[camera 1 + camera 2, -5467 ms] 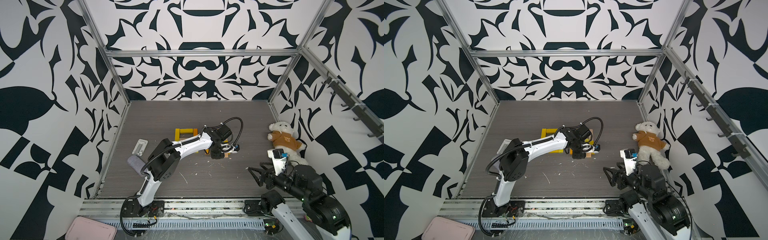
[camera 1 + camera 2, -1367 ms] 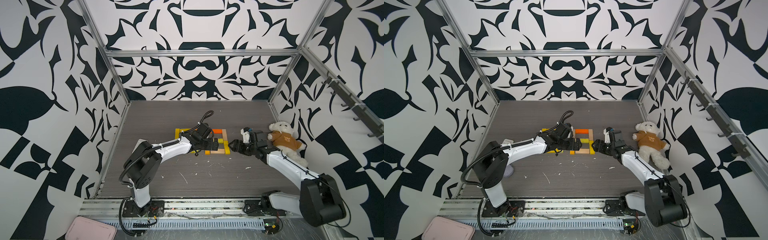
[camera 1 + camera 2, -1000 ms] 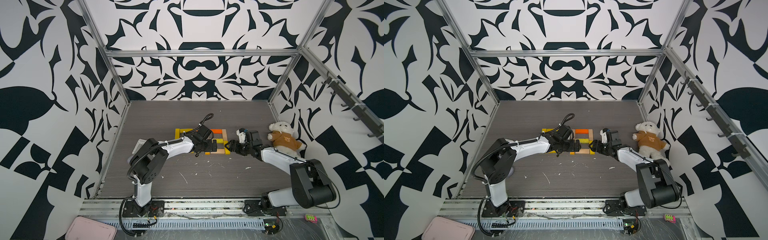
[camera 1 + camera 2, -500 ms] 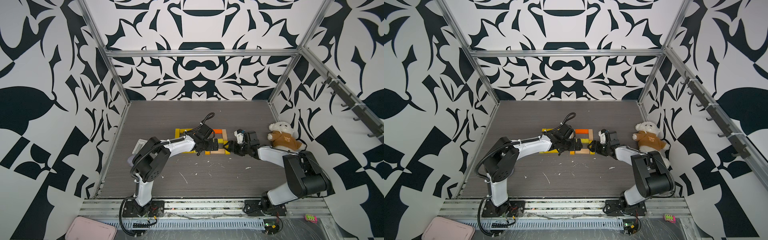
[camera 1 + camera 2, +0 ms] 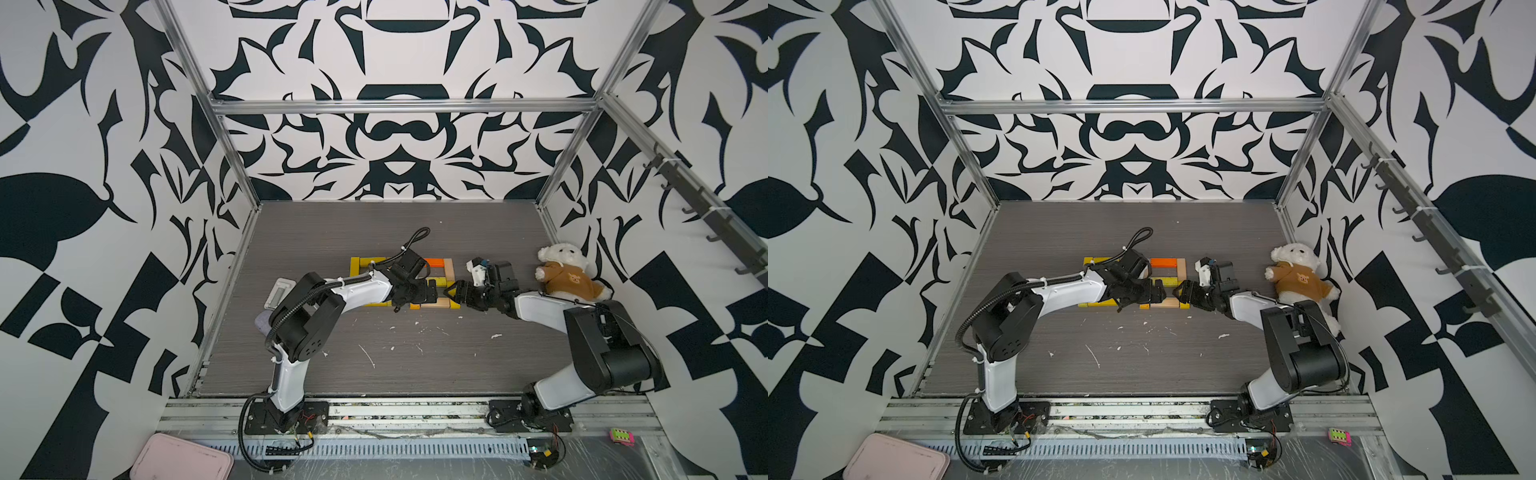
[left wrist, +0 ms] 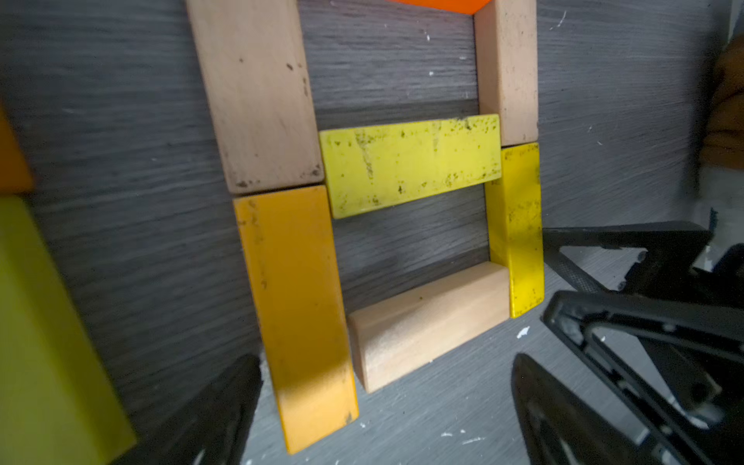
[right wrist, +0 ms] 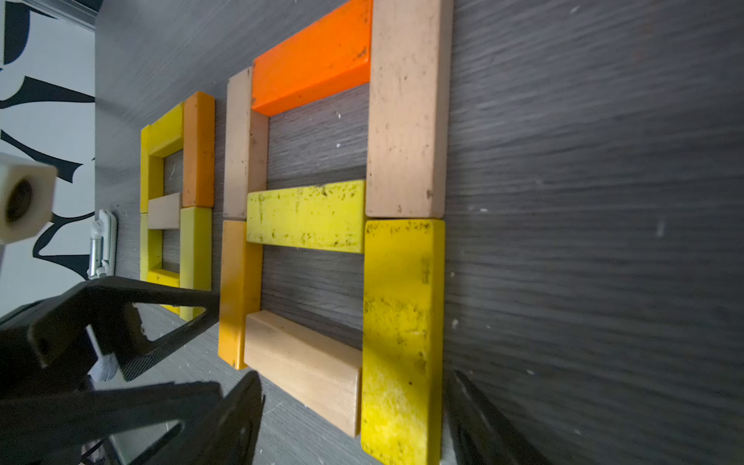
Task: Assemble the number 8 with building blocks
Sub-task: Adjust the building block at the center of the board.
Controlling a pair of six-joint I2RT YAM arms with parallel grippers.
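— Mid-table, near end of the right-hand 8: tan block sits skewed.
— Both empty: left gripper wide open, right gripper half open. Nudge it square between the sides, slowly.

I'm seeing bright, even light up top; wrist feed is blurry at the left pincer, blocks beyond it sharp, softly shadowed.

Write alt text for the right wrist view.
Seven flat wooden blocks, orange, yellow and tan, form a figure 8 on a dark grey table; the tan bottom block sits askew. The open right gripper flanks that end; a second block 8 lies beyond.
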